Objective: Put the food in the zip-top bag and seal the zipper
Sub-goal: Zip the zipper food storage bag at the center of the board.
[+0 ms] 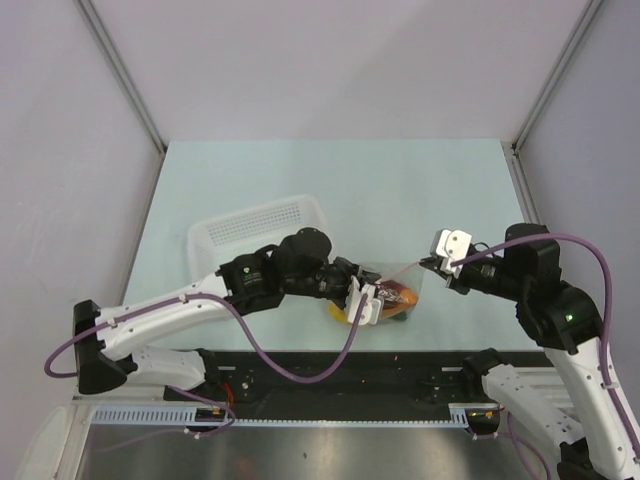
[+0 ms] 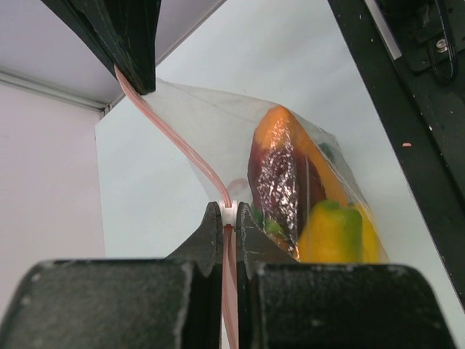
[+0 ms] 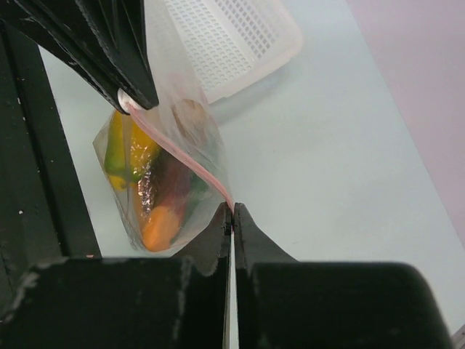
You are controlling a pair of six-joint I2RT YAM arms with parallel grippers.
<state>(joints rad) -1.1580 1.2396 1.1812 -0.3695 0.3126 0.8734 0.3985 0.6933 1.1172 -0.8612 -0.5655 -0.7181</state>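
left hand (image 2: 229,212) pinching the zipper (image 2: 178,145) at its white slider (image 2: 229,215), right hand (image 3: 231,211) clamped on the zipper's other end, zip-top bag (image 1: 398,285) strung between them near the counter (image 1: 420,190) front edge, food (image 2: 290,182) inside, white basket (image 1: 258,232) behind

Pale green table (image 1: 400,190). White slotted basket (image 1: 262,228) sits on it left of centre, empty side up. Clear zip-top bag (image 1: 404,278) with food (image 1: 396,298) inside is near the front edge, right of the basket, not touching it. Bag bottom looks to hang above the table.
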